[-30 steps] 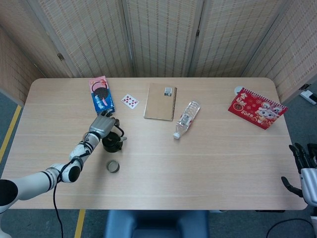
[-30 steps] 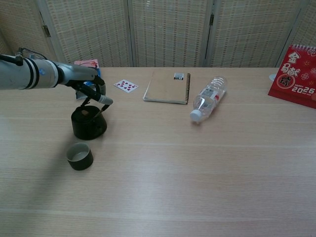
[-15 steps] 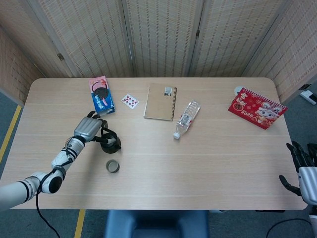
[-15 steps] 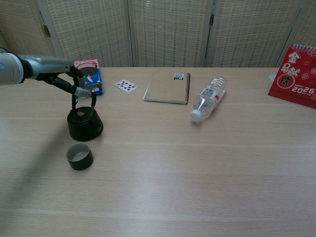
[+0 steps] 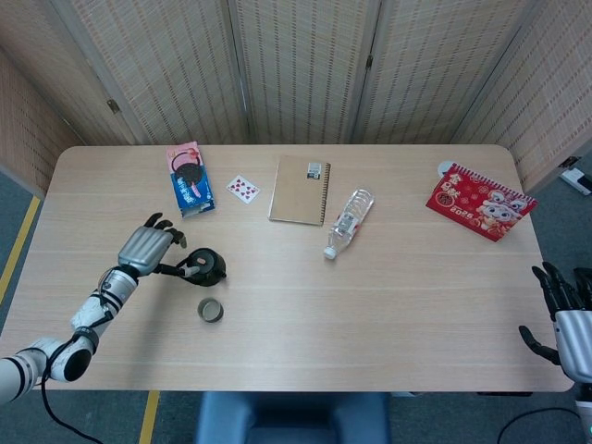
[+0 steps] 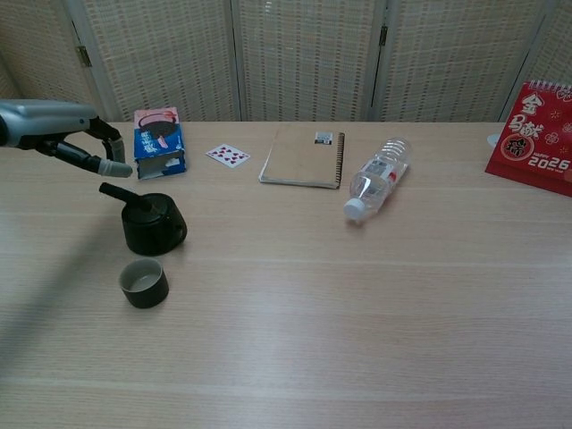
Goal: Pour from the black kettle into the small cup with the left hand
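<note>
The black kettle [image 5: 208, 265] [image 6: 155, 226] stands upright on the table, its handle sticking out to the left. The small dark cup [image 5: 211, 310] [image 6: 144, 282] sits just in front of it, nearer the table's front edge. My left hand [image 5: 145, 250] [image 6: 64, 136] hovers left of the kettle with its fingers [image 6: 113, 167] spread and holding nothing, a small gap above the handle. My right hand [image 5: 565, 316] hangs off the table's front right corner, fingers apart and empty; the chest view does not show it.
Behind the kettle lie a cookie packet [image 5: 188, 178], a playing card [image 5: 242, 188] and a brown notebook [image 5: 300, 189]. A plastic bottle [image 5: 348, 222] lies on its side at the centre. A red calendar [image 5: 479, 202] stands at the far right.
My left hand has let go of the kettle's handle and drawn back to the left, fingers opening. The kettle stays on the table with its handle now lying leftward.
</note>
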You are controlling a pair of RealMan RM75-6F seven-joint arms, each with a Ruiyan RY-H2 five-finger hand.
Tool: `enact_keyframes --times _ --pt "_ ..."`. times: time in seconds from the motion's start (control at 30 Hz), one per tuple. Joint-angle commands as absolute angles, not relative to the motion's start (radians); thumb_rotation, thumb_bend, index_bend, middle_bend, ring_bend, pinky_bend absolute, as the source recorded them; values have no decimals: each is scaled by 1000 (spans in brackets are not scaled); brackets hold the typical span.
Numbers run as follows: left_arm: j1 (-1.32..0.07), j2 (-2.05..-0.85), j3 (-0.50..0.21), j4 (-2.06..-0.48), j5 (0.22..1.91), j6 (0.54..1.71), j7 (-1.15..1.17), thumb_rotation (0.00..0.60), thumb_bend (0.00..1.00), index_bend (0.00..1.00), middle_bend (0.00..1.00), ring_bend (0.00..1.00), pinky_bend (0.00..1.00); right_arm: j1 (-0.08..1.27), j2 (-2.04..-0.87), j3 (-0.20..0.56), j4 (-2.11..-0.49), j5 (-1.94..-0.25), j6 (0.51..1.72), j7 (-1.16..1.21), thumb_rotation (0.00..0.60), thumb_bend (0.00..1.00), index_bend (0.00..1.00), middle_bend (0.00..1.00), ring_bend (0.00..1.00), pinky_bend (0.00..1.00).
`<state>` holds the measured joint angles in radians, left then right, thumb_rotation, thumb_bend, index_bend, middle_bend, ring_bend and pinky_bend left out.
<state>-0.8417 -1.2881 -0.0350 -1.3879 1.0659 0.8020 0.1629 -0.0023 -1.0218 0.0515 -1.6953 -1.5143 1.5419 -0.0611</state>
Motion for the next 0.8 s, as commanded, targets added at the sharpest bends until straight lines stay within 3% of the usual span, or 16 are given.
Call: enact_keyframes --times 0.03,0.1,0.17,0.3,0.33,0.43,0.8 --pt "-838 -1282 -35 -1391 1068 800 178 188 160 337 387 167 0 -3 -1022 51 -1695 -1513 1542 -60 600 291 22 86 202 0" --pt "-836 -1281 -36 -1395 1066 799 191 203 161 287 366 139 0 -3 -1022 51 -1694 -1511 1542 -59 600 290 22 86 203 0" --pt "-833 -1282 -36 -1397 1069 804 204 263 161 246 333 118 0 -3 -1023 51 -1692 -1510 1541 -58 600 291 22 86 204 0" --pt "-828 -1277 -24 -1416 1080 807 252 541 166 184 270 75 0 -3 -1023 52 -1689 -1506 1537 -56 600 290 22 86 205 0" --pt "-827 -1276 -20 -1424 1083 808 263 573 166 168 256 65 0 -3 -1023 52 -1689 -1506 1537 -55 600 290 22 86 205 0" --pt "-822 -1279 -11 -1437 1107 822 295 599 166 141 237 53 0 -2 -1024 53 -1686 -1502 1535 -53 600 290 22 86 205 0" --pt "-827 -1324 -7 -1407 1094 795 374 600 165 118 222 42 0 -4 -1028 52 -1676 -1493 1530 -43 600 290 22 86 206 0"
